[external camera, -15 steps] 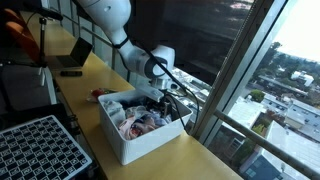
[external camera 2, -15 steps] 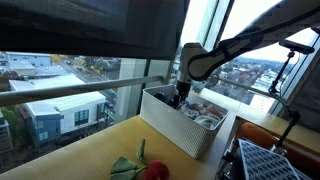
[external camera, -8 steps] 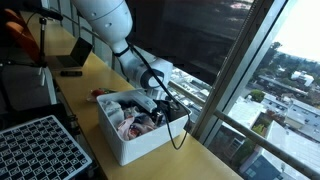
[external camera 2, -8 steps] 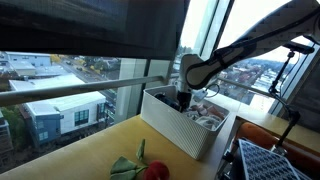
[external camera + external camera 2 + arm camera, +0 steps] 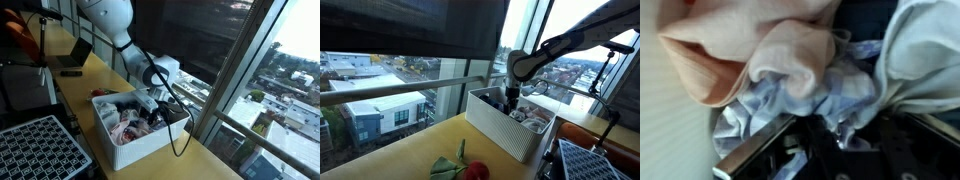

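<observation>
A white bin (image 5: 128,150) (image 5: 502,130) full of crumpled cloths stands on the wooden counter by the window. My gripper (image 5: 155,108) (image 5: 510,103) reaches down inside it, among the cloths. In the wrist view a peach cloth (image 5: 730,60) lies at the upper left. A pale blue cloth (image 5: 810,95) is in the middle, and a white cloth (image 5: 925,50) at the right. A fold of the pale blue cloth hangs down into the dark space of my gripper (image 5: 835,135). The fingers are dark and blurred, so how far apart they stand is unclear.
A black-and-white checkered board (image 5: 40,148) (image 5: 595,160) lies beside the bin. A red and green object (image 5: 460,165) sits on the counter near the front. The window glass (image 5: 230,90) runs close along the bin's far side. An open laptop (image 5: 72,55) stands farther back.
The gripper has gone deeper into the bin and its fingers have drawn closer together. The bin has shifted slightly on the counter.
</observation>
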You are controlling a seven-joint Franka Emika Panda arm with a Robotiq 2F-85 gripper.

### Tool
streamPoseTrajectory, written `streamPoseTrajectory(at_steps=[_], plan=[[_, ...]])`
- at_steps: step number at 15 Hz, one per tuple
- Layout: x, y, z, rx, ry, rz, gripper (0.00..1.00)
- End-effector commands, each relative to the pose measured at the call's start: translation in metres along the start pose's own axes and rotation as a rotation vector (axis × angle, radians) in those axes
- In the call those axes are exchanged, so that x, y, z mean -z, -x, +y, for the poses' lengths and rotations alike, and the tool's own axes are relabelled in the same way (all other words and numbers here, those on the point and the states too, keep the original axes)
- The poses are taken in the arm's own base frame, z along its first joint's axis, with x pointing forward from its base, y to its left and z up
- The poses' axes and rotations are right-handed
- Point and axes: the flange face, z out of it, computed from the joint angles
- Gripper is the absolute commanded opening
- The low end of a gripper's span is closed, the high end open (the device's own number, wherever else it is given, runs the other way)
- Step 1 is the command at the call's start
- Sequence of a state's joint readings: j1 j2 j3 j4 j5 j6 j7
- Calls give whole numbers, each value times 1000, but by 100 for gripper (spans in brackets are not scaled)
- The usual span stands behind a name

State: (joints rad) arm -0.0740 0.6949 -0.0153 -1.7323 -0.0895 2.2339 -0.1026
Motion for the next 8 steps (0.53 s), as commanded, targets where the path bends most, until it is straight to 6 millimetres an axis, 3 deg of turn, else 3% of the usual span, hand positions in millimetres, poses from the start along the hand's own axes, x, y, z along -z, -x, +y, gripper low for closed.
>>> streamPoseTrajectory(at_steps=[1,4,8], plan=[[40,30,7,-26,-39,-34,2],[93,44,12,-47,-47,-6,4],[187,64,15,-54,-35,75,4]])
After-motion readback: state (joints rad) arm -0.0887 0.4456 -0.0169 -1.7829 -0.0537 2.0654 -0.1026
